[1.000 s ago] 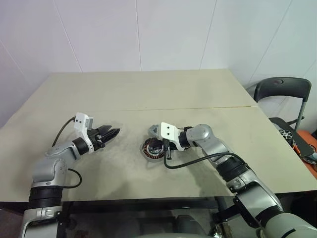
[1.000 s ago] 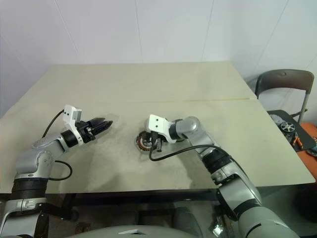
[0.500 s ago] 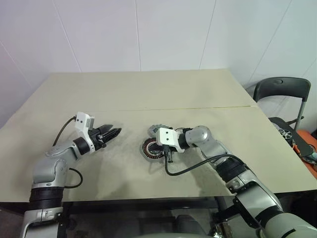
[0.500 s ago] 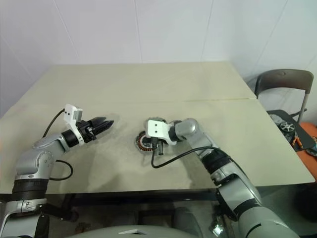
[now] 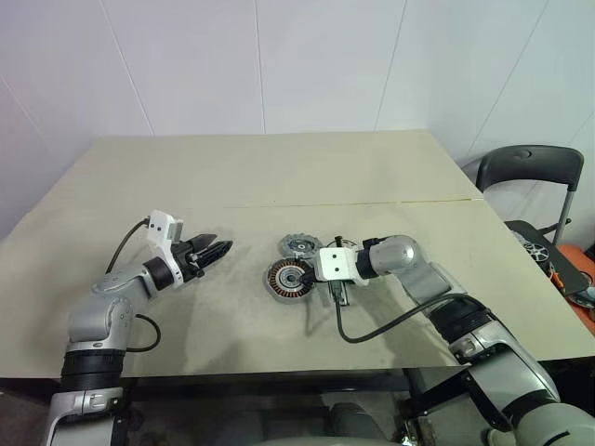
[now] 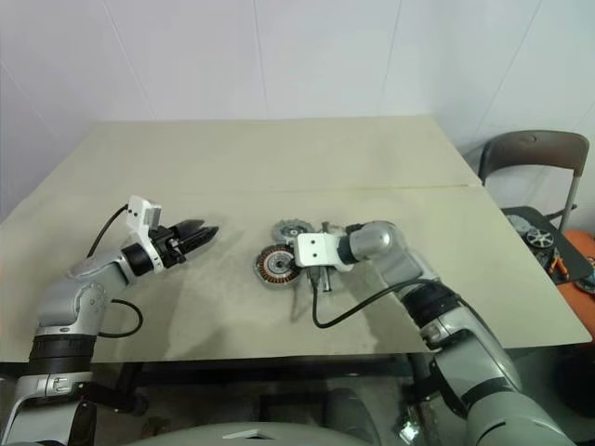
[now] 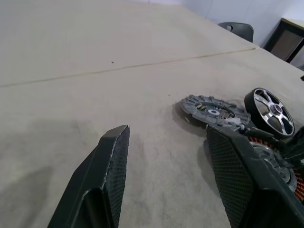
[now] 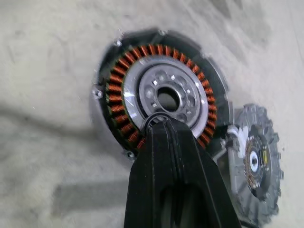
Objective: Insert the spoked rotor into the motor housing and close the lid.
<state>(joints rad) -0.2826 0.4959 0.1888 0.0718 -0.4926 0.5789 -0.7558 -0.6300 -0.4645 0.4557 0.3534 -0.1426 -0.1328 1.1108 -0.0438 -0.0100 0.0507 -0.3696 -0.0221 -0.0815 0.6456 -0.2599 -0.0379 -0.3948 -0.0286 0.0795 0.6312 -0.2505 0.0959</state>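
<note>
The motor housing (image 5: 289,279), a flat disc with a ring of copper windings and a silver centre, lies on the table (image 5: 232,177) near its middle. My right gripper (image 5: 309,275) is shut, and in the right wrist view its tip (image 8: 159,121) is over the housing's (image 8: 161,92) silver centre. Just behind the housing lies the lid, a grey disc with a notched rim (image 7: 209,110). My left gripper (image 5: 216,249) hovers open to the left of both, holding nothing (image 7: 168,130).
The dark-rimmed rotor with silver spokes (image 7: 270,111) stands upright beyond the housing, close to my right gripper. A black chair (image 5: 528,172) stands off the table's right side. A seam (image 5: 390,202) runs across the tabletop.
My right gripper has drawn back to the right and rolled, uncovering the housing. The housing, the lid and the left gripper have stayed put.
</note>
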